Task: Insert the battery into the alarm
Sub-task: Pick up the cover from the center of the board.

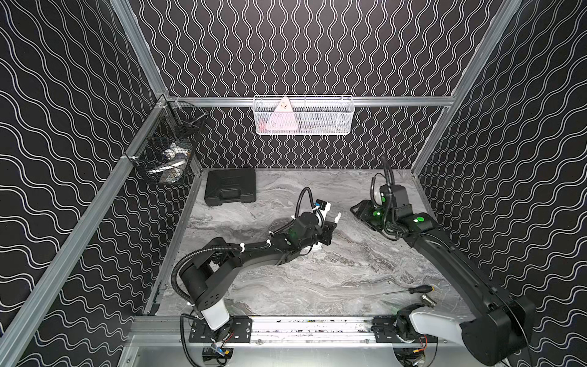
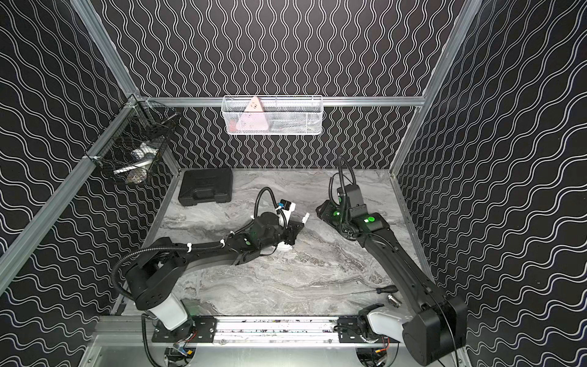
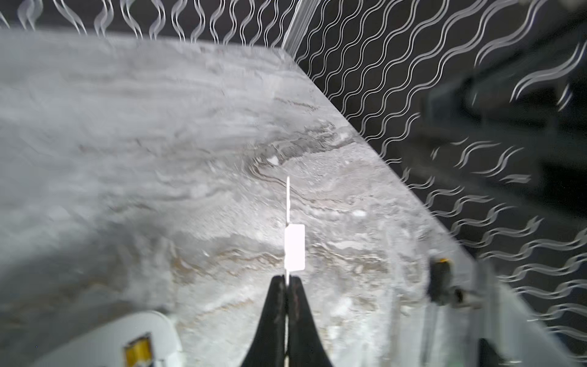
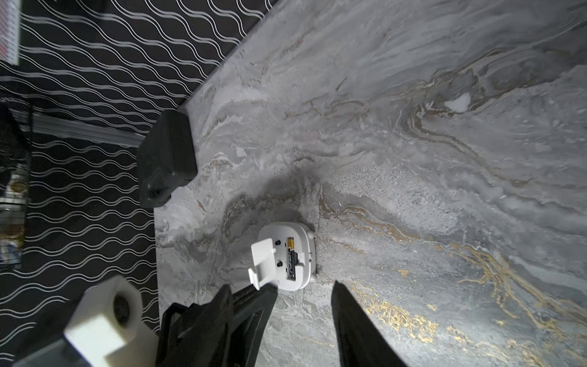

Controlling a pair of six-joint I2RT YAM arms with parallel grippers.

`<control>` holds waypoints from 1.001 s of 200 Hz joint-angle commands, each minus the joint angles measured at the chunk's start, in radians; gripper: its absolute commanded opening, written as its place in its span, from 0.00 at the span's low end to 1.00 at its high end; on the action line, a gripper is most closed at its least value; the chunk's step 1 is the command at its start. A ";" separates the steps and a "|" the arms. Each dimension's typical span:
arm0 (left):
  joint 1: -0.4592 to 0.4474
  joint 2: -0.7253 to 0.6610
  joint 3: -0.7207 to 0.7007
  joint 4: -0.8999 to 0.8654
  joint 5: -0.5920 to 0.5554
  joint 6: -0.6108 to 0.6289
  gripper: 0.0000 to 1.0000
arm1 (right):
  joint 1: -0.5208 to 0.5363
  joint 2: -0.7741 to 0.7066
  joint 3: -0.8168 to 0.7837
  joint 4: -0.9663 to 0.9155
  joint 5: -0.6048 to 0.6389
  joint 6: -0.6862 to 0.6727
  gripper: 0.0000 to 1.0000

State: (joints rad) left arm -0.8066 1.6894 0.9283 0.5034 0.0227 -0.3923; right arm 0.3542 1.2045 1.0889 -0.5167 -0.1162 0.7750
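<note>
Three walls close this booth in, all papered black with thin white wavy lines, upright on the back wall and slanting along both sides. Pale aluminium rails frame them, one crossing the back wall and one climbing each corner. A white mesh basket hangs from the back rail near its middle, and a black wire basket hangs in the left corner. Below lies the worktop, grey and marbled, with gold veins showing up close. A shut black case sits near its far left corner. The light is even and cool
</note>
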 commanded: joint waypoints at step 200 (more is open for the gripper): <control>-0.165 0.302 -0.011 1.029 -0.831 1.528 0.00 | -0.064 0.117 0.069 0.299 -0.267 0.129 0.35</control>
State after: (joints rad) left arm -0.9691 1.9820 0.9020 1.4090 -0.7235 1.0096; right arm 0.2882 1.3182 1.1507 -0.2783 -0.3748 0.8948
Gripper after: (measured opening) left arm 0.056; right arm 0.398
